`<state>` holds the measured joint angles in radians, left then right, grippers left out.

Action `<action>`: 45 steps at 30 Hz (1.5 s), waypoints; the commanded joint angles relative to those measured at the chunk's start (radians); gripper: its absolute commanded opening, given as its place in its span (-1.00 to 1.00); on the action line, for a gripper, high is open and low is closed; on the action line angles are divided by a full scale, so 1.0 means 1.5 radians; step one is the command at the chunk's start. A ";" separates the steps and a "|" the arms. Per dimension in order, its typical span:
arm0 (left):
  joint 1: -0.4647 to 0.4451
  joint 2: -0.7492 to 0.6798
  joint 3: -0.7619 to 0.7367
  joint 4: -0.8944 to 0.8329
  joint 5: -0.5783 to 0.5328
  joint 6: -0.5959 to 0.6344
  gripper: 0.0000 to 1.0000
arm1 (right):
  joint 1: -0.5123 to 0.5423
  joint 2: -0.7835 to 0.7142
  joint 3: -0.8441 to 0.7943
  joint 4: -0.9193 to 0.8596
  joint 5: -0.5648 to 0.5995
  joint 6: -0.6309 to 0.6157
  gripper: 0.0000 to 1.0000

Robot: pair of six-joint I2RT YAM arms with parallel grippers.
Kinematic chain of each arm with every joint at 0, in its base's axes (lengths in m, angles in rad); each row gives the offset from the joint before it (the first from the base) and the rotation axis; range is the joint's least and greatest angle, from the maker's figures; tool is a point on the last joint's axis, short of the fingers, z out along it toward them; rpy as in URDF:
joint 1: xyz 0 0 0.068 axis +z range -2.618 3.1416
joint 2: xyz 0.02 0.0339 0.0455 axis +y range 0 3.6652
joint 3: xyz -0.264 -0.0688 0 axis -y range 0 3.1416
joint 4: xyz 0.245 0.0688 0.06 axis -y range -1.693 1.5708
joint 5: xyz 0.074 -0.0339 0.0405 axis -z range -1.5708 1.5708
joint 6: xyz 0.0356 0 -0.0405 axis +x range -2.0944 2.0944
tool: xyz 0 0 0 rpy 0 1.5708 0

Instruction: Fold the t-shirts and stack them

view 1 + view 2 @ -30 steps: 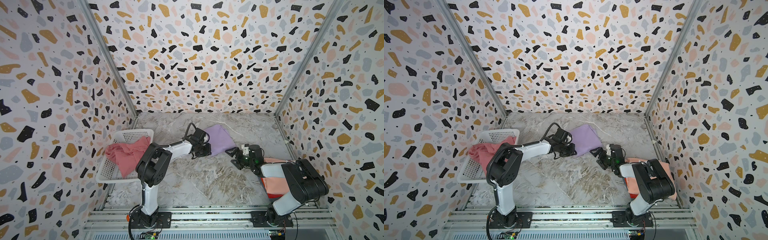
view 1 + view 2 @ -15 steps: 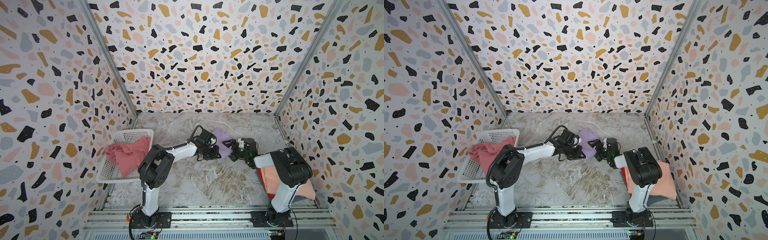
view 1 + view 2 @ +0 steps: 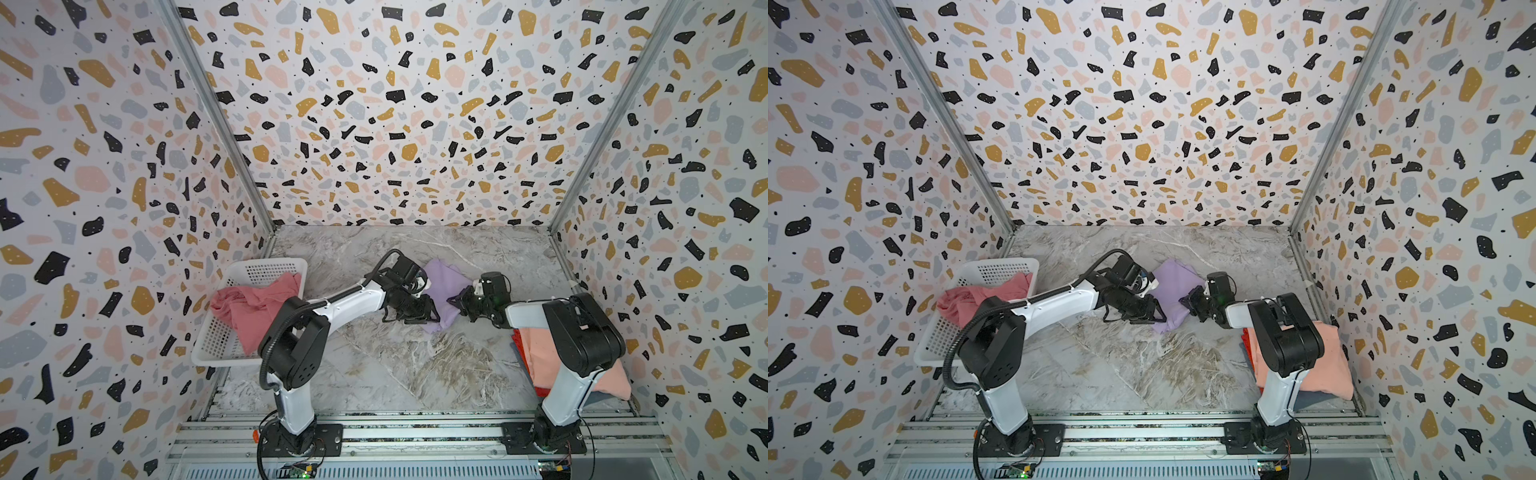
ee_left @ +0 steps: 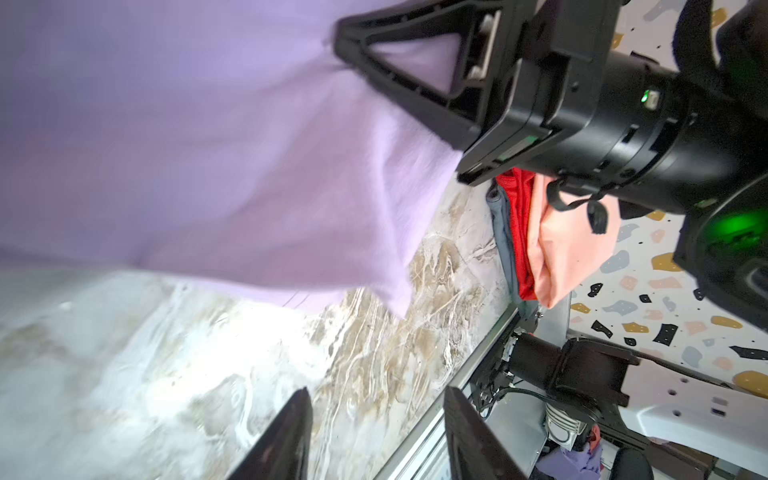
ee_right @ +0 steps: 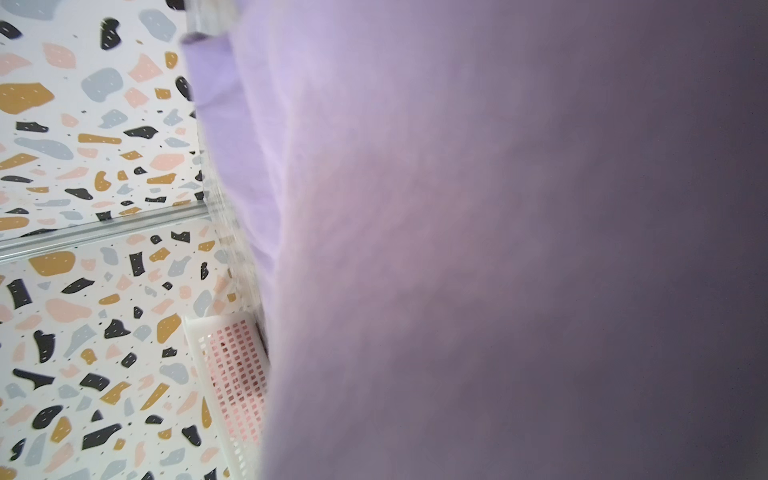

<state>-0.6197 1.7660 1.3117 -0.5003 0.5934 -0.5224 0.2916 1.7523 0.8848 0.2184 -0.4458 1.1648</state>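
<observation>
A lilac t-shirt point(image 3: 442, 286) point(image 3: 1173, 282) lies bunched on the marble floor between both arms. My right gripper point(image 3: 455, 300) point(image 3: 1185, 301) is shut on its right edge; the left wrist view shows that gripper point(image 4: 343, 41) pinching the lilac cloth point(image 4: 187, 145). My left gripper point(image 3: 432, 316) point(image 3: 1158, 319) point(image 4: 378, 401) sits at the shirt's left front edge, open, with only bare floor between its fingers. Lilac cloth point(image 5: 457, 249) fills the right wrist view and hides the right jaws. A peach t-shirt point(image 3: 540, 353) tops a red one point(image 3: 517, 338) at the right.
A white perforated basket point(image 3: 266, 266) point(image 3: 994, 266) stands by the left wall with a rose pink t-shirt point(image 3: 253, 307) spilling over its side. The right arm reaches over the stack point(image 3: 1329, 361). A metal rail point(image 3: 415, 432) runs along the front edge.
My right gripper came in from the right, open, and shut on the lilac shirt. My left gripper carried the shirt rightward, then opened and let it go.
</observation>
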 commanded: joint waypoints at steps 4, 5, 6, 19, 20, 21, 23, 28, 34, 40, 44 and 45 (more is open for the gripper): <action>0.079 -0.005 0.031 -0.004 -0.010 0.053 0.14 | -0.091 -0.102 0.113 -0.359 0.109 -0.151 -1.00; 0.088 0.007 0.040 0.002 -0.008 0.055 0.14 | -0.114 -0.108 0.134 -0.401 0.114 -0.169 -1.00; 0.097 0.019 0.050 0.007 -0.004 0.056 0.14 | -0.132 -0.111 0.151 -0.442 0.122 -0.188 -1.00; 0.190 0.221 0.301 -0.014 0.037 0.102 0.16 | -0.312 -0.106 0.386 -0.823 0.225 -0.379 -1.00; 0.196 0.229 0.305 -0.010 0.042 0.101 0.16 | -0.319 -0.107 0.399 -0.846 0.235 -0.391 -1.00; 0.200 0.234 0.307 -0.006 0.045 0.099 0.16 | -0.329 -0.108 0.410 -0.868 0.239 -0.398 -1.00; 0.210 0.244 0.312 0.001 0.053 0.096 0.16 | -0.360 -0.113 0.431 -0.899 0.242 -0.419 -1.00; 0.224 0.255 0.304 0.034 0.056 0.084 0.16 | -0.414 -0.107 0.490 -0.956 0.243 -0.480 -1.00; 0.225 0.263 0.298 0.052 0.063 0.077 0.16 | -0.423 -0.105 0.563 -0.988 0.259 -0.480 -1.00; 0.225 0.269 0.298 0.062 0.069 0.073 0.16 | -0.440 -0.108 0.590 -1.019 0.215 -0.489 -1.00; 0.228 0.271 0.295 0.067 0.070 0.072 0.16 | -0.461 -0.131 0.554 -1.019 0.193 -0.489 -1.00; 0.229 0.271 0.293 0.068 0.070 0.070 0.16 | -0.464 -0.137 0.544 -1.019 0.192 -0.489 -1.00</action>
<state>-0.2813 2.1555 1.7531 -0.4301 0.6762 -0.4084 -0.3882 1.6112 1.7210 -1.2655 -0.1314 0.4427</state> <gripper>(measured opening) 0.578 0.094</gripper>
